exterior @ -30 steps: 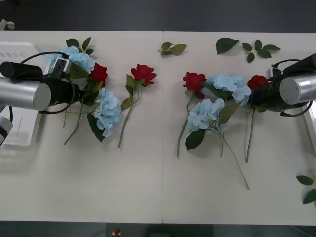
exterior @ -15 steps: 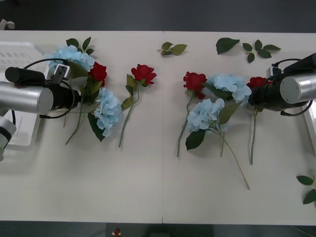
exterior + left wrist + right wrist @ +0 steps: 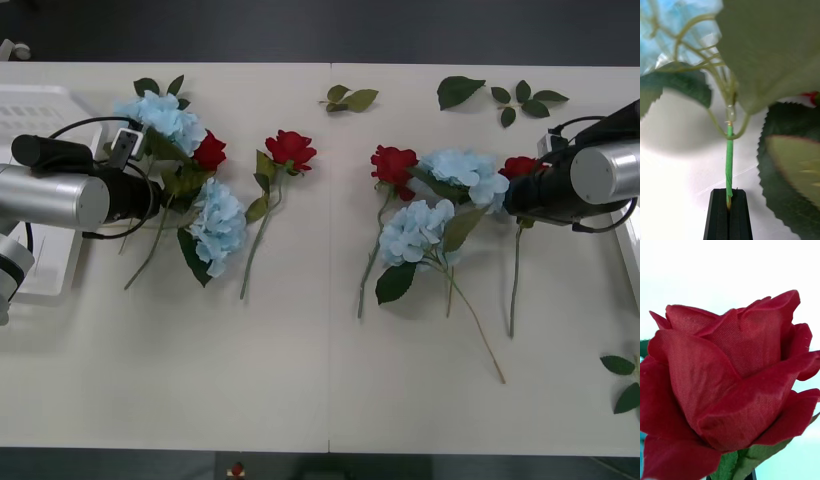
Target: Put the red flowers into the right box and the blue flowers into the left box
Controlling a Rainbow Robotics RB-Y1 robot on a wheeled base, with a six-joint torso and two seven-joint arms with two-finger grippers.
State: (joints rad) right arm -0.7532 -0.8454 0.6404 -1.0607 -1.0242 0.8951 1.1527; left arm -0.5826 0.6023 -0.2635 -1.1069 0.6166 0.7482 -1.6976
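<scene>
The red flowers and the blue flowers lie in two groups across the far half of a white table point(image 3: 300, 380), which has a seam down its middle; a dark floor lies beyond the far edge.

Left group: a blue hydrangea point(image 3: 218, 222) lies nearest, a red rose point(image 3: 209, 152) beside it, a second red rose point(image 3: 290, 149) to the right with its stem pointing near, and the held blue hydrangea point(image 3: 163, 117) farthest. The left box point(image 3: 45, 270) sits at the left table edge, partly behind the left arm.

Right group: a blue hydrangea point(image 3: 415, 230) lies nearest, another point(image 3: 465, 170) beyond it, a red rose point(image 3: 394, 165) to their left, and the held red rose point(image 3: 520, 166) at the right. The right box point(image 3: 632, 250) shows as a white rim at the right table edge. Loose leaf sprigs point(image 3: 348, 98) lie along the far edge and at the near right.

The left arm reaches in horizontally from the left. The left gripper point(image 3: 729, 210) has its black fingers point(image 3: 717, 215) pressed together on the thin green stem of the held hydrangea, just under the flower head.

The right arm reaches in horizontally from the right. The right gripper point(image 3: 520, 195) sits at the base of the held rose's bloom point(image 3: 730, 371), the stem hanging toward the near side; the fingers are shut on the thin stem.
</scene>
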